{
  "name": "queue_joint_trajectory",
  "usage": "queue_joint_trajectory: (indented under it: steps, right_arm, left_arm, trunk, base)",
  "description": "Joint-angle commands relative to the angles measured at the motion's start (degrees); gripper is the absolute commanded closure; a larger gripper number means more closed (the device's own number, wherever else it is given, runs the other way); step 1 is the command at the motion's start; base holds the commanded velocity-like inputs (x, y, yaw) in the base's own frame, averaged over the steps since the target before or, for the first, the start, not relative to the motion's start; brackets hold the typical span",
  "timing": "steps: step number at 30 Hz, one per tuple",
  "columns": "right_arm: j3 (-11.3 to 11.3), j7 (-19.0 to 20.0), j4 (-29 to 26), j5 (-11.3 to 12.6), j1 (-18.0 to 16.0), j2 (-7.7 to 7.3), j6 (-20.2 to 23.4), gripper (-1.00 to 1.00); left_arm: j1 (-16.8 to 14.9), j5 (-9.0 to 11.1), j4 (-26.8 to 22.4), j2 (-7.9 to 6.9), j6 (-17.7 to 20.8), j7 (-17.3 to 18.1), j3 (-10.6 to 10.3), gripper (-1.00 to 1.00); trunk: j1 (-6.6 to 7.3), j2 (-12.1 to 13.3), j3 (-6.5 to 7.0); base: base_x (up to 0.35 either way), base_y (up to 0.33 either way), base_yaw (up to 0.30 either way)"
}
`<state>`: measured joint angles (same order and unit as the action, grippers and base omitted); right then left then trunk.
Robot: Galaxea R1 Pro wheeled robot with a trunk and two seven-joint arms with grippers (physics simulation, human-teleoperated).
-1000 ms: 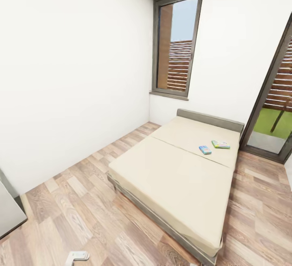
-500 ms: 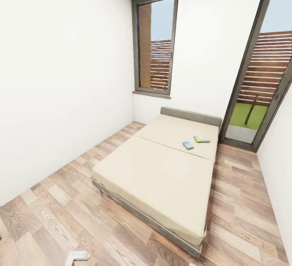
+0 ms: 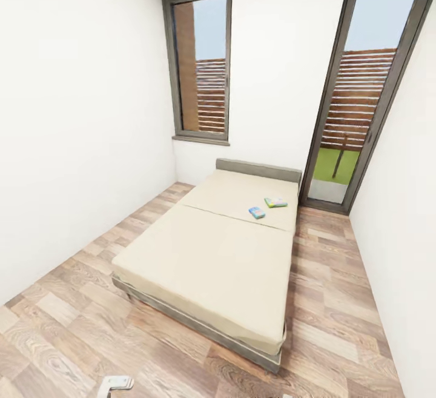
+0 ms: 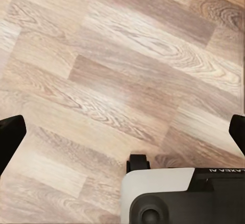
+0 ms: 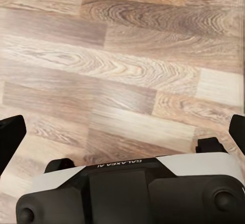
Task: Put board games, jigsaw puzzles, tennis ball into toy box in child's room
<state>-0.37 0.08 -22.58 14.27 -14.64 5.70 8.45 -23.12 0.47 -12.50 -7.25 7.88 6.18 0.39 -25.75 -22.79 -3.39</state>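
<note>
One bed (image 3: 206,258) in the centre of the head view, w/ two board games on its far section near the headboard: a blue one (image 3: 257,212) and a green-edged one (image 3: 276,202), just beside each other. Two tall windows at the top. Left gripper (image 4: 122,132) and right gripper (image 5: 122,132) both point down at the wood floor (image 3: 339,301), fingers spread wide, nothing between them.

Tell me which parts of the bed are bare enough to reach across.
The wide beige mattress is bare from its foot to the seam. The crowded spot is the headboard section's window-door side, where the blue game box and green-edged game box lie close together.
</note>
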Motion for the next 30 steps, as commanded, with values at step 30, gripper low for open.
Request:
queue_joint_trajectory:
  steps: [30]
  right_arm:
    - [-0.33, -0.80, -0.88, 0.14, -0.10, -0.55, 0.48, -1.00]
  left_arm:
    - [-0.11, 0.11, -0.73, -1.83, 1.75, 6.25, 1.58, -1.00]
  trunk:
    - [-0.03, -0.13, -0.78]
  base:
    - [0.000, 0.000, -0.259]
